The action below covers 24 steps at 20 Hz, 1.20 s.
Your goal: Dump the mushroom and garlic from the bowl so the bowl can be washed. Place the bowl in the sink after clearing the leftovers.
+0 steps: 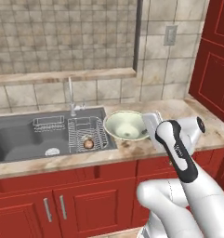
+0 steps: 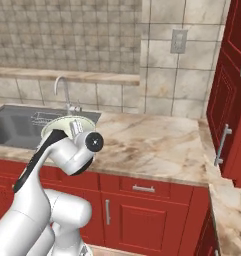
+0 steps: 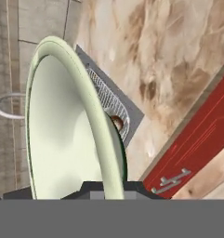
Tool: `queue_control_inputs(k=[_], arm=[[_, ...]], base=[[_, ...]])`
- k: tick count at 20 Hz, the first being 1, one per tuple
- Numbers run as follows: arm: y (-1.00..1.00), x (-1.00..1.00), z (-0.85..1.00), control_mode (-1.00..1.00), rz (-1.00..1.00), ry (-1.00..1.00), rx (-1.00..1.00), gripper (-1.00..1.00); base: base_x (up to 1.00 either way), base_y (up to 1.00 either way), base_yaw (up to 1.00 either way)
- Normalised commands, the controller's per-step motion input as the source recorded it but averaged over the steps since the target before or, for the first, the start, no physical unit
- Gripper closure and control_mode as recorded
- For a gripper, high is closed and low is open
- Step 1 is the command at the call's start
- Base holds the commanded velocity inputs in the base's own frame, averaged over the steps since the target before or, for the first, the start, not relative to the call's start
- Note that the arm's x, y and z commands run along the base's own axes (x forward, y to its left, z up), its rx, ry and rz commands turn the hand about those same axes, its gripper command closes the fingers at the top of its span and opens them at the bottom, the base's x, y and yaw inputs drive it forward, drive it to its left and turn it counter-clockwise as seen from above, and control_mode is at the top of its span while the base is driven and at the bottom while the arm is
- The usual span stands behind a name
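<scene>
In the left base view, the bowl (image 1: 127, 125) is held about level at the hand end of the arm, its hollow turned up. The gripper itself is visible just past the wrist here. A small brown mushroom (image 1: 88, 144) lies in the wire rack (image 1: 88, 132) inside the basin, off to the sink side of the hand, which suggests the leftovers have already been dumped there.

In the right base view, the bowl (image 2: 62, 125) peeks out just behind the wrist, over the table (image 2: 152, 145) edge by the sink (image 2: 17, 125).

In the hand view, the gripper (image 3: 106, 188) is clenched on the bowl's (image 3: 62, 125) rim, holding it about upright. Beyond the rim sits the mushroom (image 3: 116, 122) in the rack (image 3: 108, 102). I cannot make out the garlic.
</scene>
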Motion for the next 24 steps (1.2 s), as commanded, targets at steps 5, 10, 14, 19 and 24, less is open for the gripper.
queue_control_inputs(k=[5,10,14,19,24], arm=[[0.0,0.0,0.0,1.0,0.0,0.0,0.0,1.0],[0.0,0.0,0.0,1.0,0.0,0.0,0.0,1.0],[0.0,0.0,0.0,1.0,0.0,0.0,0.0,1.0],[0.0,0.0,0.0,1.0,0.0,0.0,0.0,1.0],[0.0,0.0,0.0,1.0,0.0,0.0,0.0,1.0]], base=[[0.0,1.0,0.0],[0.02,1.0,0.0],[0.16,0.83,0.02],[0.26,0.62,0.0],[0.28,0.68,0.0]])
